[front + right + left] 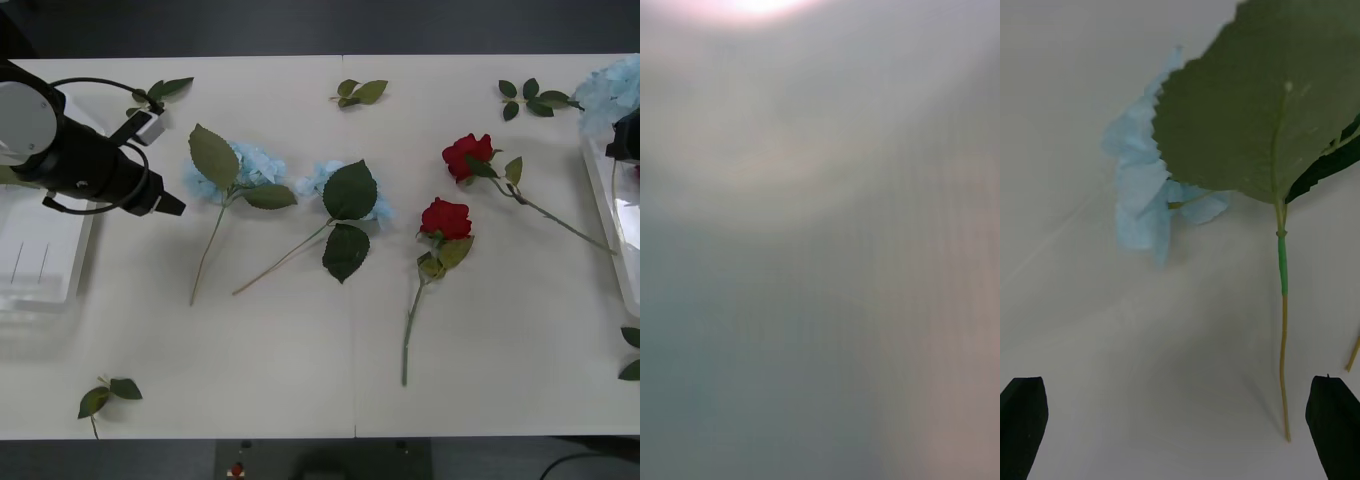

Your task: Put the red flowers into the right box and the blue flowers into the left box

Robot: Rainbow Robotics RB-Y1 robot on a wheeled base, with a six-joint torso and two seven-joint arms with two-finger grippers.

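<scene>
Two blue flowers (245, 168) (340, 190) lie left of the table's middle, with large dark leaves and thin stems. My left gripper (172, 206) hovers just left of the nearer one, open, with nothing between its black fingertips (1022, 424). The left wrist view shows that blue flower (1142, 187) with its big leaf (1262, 105) and stem (1283, 300) ahead of the fingers. Two red flowers (468, 155) (446, 218) lie right of centre. A third blue flower (610, 90) sits at the far right corner. The left box (40, 262) lies under my left arm. The right box (622, 225) is at the right edge, with my right arm (626, 138) above it.
Loose green leaf sprigs lie at the back left (162, 92), back middle (360, 92), back right (530, 100), front left (108, 395) and right edge (632, 355). The table's front edge runs along the bottom of the front view.
</scene>
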